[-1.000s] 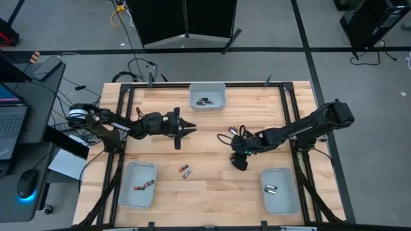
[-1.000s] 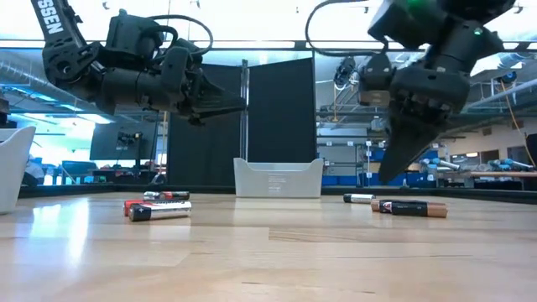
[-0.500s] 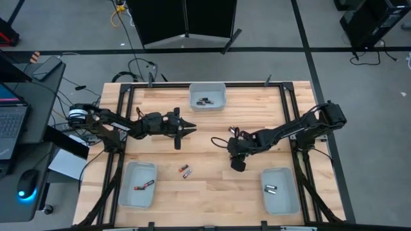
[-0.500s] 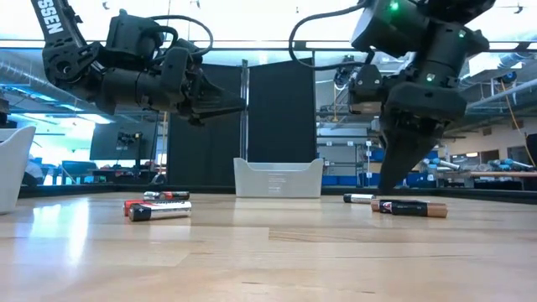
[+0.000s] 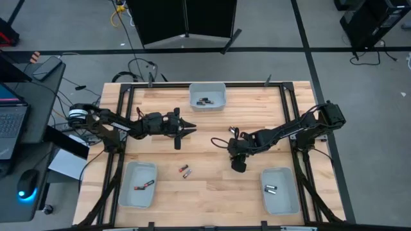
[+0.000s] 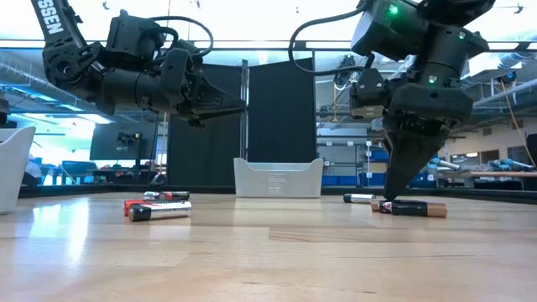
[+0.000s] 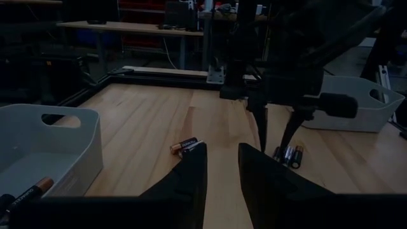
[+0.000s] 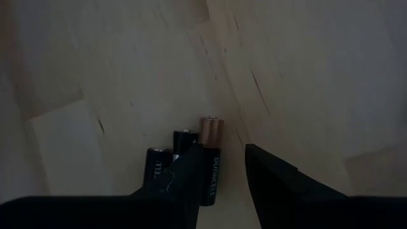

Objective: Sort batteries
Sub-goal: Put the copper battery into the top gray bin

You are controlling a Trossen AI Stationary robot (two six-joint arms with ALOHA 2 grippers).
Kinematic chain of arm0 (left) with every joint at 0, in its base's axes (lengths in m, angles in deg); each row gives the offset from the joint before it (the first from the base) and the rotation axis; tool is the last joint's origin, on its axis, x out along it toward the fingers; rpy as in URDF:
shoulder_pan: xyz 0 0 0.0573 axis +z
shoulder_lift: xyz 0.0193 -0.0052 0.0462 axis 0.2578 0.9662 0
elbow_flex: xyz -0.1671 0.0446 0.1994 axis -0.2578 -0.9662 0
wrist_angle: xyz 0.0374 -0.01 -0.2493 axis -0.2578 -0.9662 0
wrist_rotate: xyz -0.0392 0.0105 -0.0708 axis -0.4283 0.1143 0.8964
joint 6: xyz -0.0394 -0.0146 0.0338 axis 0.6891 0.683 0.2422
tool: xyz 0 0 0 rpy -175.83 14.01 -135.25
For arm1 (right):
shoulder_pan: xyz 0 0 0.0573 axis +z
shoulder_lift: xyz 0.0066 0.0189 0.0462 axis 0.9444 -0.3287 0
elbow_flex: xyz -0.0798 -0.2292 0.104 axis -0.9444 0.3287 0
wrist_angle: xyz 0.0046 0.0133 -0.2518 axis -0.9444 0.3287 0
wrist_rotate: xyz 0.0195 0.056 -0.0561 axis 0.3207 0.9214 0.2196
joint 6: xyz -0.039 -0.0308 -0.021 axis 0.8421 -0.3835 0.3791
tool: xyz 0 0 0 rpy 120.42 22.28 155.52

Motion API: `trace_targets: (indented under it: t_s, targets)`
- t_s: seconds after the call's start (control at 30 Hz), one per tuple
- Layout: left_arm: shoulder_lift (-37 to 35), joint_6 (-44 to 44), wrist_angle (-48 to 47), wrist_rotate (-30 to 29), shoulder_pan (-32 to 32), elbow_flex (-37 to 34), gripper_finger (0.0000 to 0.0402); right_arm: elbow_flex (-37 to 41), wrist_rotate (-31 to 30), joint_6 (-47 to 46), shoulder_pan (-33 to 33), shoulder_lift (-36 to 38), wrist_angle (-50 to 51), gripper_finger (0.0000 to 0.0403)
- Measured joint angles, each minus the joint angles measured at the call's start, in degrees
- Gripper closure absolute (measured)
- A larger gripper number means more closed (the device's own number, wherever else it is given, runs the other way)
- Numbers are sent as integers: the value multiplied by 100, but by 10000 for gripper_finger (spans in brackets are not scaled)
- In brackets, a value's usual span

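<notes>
My right gripper [image 8: 224, 168] is open and points down over three batteries [image 8: 184, 156] lying side by side on the wood, near the table's middle [image 5: 233, 142]. The copper-ended one [image 8: 210, 137] lies beside one finger, partly under it. In the low view the fingertips [image 6: 393, 195] reach down to the black-and-copper battery [image 6: 413, 208]. Two more batteries [image 5: 185, 171] lie near the table's middle front. My left gripper [image 5: 194, 131] is open, held level in the air and pointing toward the table's right. My right gripper comes at the three batteries from above, pointing down, one finger [image 8: 187, 175] over the black ones. I cannot tell whether a fingertip touches the copper-ended battery [image 8: 211, 127], which lies flat on the table.
A pale tray [image 5: 207, 96] at the far edge holds batteries. The near-left tray [image 5: 128, 189] holds a red-and-black one, and the near-right tray [image 5: 286, 199] holds silver ones. Bare wood lies between the trays. Black frame rails run along the table's sides.
My right gripper has moved a little toward the table's left and come down onto the group of batteries near the middle. The batteries have stayed where they were.
</notes>
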Motion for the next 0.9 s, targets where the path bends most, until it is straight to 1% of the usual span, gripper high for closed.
trace_targets:
  t_s: [0.17, 0.3, 0.53, 0.67, 0.73, 0.9]
  targets:
    - [0, 1, -2, 3, 0, 0, 306, 0, -27, 4, -4, 0, 138, 274]
    - [0, 0, -4, 6, 0, 0, 306, 0, -178, 2, -12, 0, 280, 274]
    - [1, 0, -4, 8, 0, 0, 306, 0, -178, 37, -42, 17, 347, 274]
    - [2, 1, -8, 8, 0, 0, 306, 0, -191, 286, -42, 17, 494, 275]
    - [2, 24, -23, 39, 1, 0, 306, 0, -305, 410, -50, 11, 557, 275]
    - [2, 37, -36, 95, 0, 0, 306, 0, -331, 616, -164, 7, 644, 284]
